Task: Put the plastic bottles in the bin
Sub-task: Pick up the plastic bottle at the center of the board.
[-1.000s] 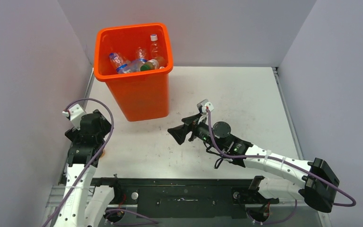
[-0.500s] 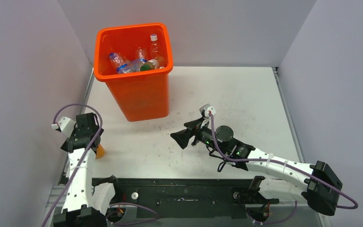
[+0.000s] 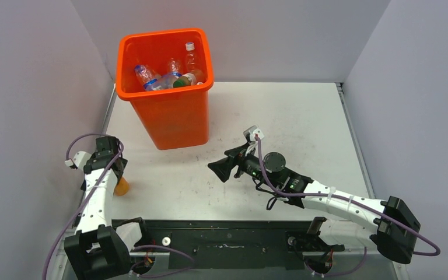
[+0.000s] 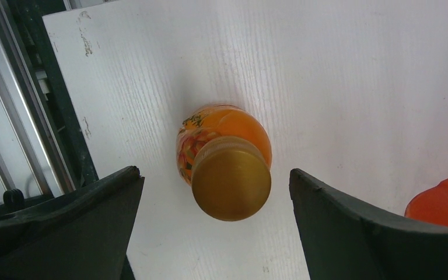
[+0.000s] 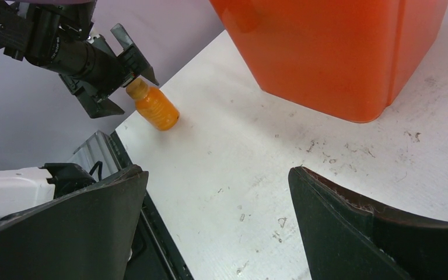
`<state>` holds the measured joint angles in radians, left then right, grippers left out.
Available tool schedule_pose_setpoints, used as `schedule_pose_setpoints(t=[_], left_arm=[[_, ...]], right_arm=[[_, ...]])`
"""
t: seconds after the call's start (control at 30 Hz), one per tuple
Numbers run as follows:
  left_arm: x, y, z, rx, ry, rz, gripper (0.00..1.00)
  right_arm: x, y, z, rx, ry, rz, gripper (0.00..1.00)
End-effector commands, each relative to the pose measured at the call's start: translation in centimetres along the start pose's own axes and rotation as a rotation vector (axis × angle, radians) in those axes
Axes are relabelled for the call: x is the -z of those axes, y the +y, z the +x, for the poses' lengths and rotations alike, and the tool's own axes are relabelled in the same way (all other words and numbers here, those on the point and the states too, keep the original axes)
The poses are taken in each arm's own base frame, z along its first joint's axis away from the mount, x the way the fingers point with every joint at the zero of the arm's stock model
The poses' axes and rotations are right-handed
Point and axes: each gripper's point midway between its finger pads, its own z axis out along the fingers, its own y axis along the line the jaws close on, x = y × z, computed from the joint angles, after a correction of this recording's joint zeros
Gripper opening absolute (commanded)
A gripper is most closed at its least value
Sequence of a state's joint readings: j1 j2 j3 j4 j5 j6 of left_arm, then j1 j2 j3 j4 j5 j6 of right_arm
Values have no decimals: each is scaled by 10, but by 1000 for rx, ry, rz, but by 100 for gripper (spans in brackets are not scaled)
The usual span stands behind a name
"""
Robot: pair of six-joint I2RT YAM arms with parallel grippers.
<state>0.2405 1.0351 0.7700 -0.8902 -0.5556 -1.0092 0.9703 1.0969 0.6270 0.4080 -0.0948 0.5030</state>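
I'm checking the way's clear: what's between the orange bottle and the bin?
Only bare table between orange bottle and bin, shown in the right wrist view.

So the bright orange bin (image 3: 174, 119) sits upright toward the back left of the table (image 3: 303, 122), with a heap of bottles (image 3: 169, 76) inside. A clear bottle (image 3: 190, 57) with a white cap leans against its far right wall, and a blue-label bottle (image 3: 145, 76) lies on its side. One squat orange bottle (image 4: 224, 153) with a gold cap stands upright by the table's left edge, well apart from the bin.
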Motion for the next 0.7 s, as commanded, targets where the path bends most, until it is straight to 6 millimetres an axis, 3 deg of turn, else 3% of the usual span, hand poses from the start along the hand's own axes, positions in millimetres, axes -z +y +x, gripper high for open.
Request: schedule_pose_setpoints(t=[0.0, 0.23, 0.53, 0.67], left_arm=[[-10, -9, -2, 87, 5, 8, 96], [-26, -8, -4, 126, 17, 7, 100], [-38, -13, 12, 119, 53, 36, 79], [-39, -14, 15, 117, 67, 46, 63]], right_arm=[[-7, 13, -19, -4, -40, -32, 95], [-11, 15, -16, -8, -26, -33, 95], [-8, 17, -19, -9, -35, -32, 95], [-5, 17, -21, -8, -41, -30, 95]])
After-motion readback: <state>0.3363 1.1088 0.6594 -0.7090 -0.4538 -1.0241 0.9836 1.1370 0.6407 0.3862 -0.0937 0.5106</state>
